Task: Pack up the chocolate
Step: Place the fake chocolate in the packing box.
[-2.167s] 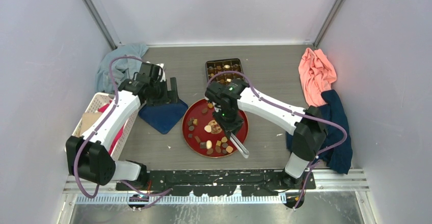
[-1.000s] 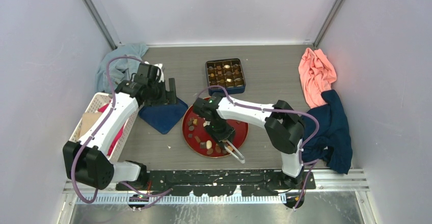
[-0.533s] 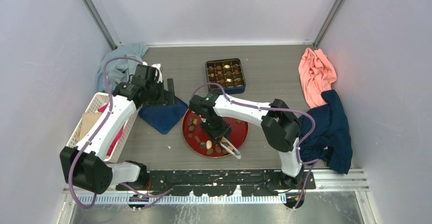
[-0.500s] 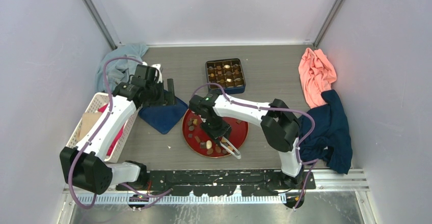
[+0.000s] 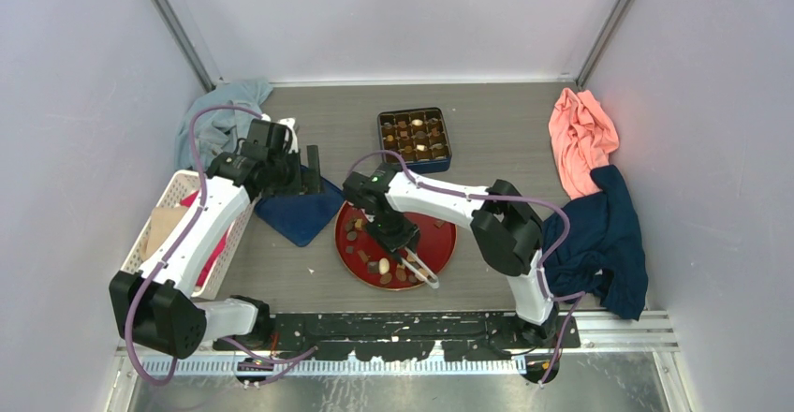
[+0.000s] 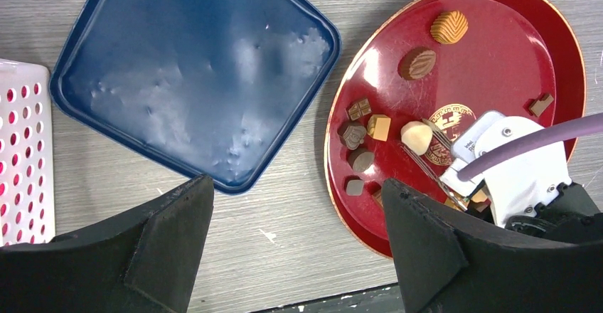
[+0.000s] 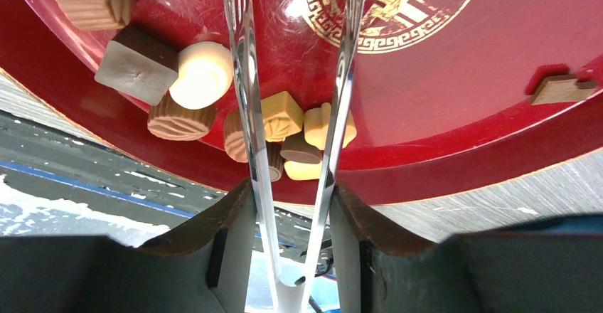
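Loose chocolate [image 6: 378,126] lies on the red plate [image 6: 498,57]; a cluster [image 7: 281,114] sits by its near rim. More chocolate fills the dark compartment box [image 5: 414,138] behind the plate. My right gripper [image 7: 288,192] [image 5: 404,248] is over the plate, shut on metal tongs [image 7: 245,78] near their bend. The two tong arms stand apart and reach over the cluster; their tips are out of the right wrist view. In the left wrist view the tongs [image 6: 427,142] end beside a cream piece [image 6: 416,136]. My left gripper [image 6: 295,185] [image 5: 309,169] hangs open above the blue lid.
A blue lid [image 6: 192,71] lies left of the plate. A white basket [image 5: 169,206] stands at the left edge, with a grey cloth [image 5: 220,117] behind it. Pink cloth [image 5: 582,136] and navy cloth [image 5: 604,243] lie at the right. The black rail [image 5: 393,328] runs along the near edge.
My right arm has come down and slightly left over the plate, carrying the tongs with it. The left arm has stayed almost still.
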`<state>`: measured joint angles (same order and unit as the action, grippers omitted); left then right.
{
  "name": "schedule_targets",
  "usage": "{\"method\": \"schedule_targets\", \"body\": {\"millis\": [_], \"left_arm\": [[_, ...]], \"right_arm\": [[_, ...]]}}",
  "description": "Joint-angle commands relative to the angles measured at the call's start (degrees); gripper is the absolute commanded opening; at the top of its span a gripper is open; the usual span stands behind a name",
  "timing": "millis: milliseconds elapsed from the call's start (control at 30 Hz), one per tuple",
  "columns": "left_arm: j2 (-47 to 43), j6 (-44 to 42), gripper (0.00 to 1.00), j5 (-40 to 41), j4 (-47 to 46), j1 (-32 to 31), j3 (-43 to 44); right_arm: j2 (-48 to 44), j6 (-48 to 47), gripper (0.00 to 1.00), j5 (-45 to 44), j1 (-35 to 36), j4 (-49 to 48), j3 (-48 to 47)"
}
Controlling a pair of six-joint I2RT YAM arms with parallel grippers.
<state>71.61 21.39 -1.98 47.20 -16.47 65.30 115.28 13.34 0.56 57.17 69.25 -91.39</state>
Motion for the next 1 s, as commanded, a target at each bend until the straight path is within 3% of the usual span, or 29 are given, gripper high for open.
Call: {"method": "schedule_targets", "body": {"millis": [0, 233, 433, 700, 967], "left_arm": [[-1.5, -1.2, 0.88, 0.7, -0.7, 0.3, 0.3], [-2.2, -1.0, 0.88, 1.0, 0.1, 0.3, -0.3], [-2.9, -2.3, 0.89, -3.8, 0.3, 0.3, -1.2], [-2.1, -1.8, 0.89, -4.3, -0.3, 0.3, -1.8], [-0.1, -2.4, 0.89, -2.3, -1.0, 0.3, -1.3]], "right_arm": [[-3.1, -0.6, 0.27, -4.2, -0.8, 1.8, -3.8], [-9.8, 0.6, 0.23, -7.8, -5.8, 3.7, -7.3], [-13.8, 4.5, 0.23, -5.8, -18.1, 2.7, -8.1], [-10.6, 6.1, 0.24, -1.4, -29.6, 1.1, -10.1], [-5.4, 3.2, 0.26, 2.9, -32.6, 2.6, -14.4]]}}
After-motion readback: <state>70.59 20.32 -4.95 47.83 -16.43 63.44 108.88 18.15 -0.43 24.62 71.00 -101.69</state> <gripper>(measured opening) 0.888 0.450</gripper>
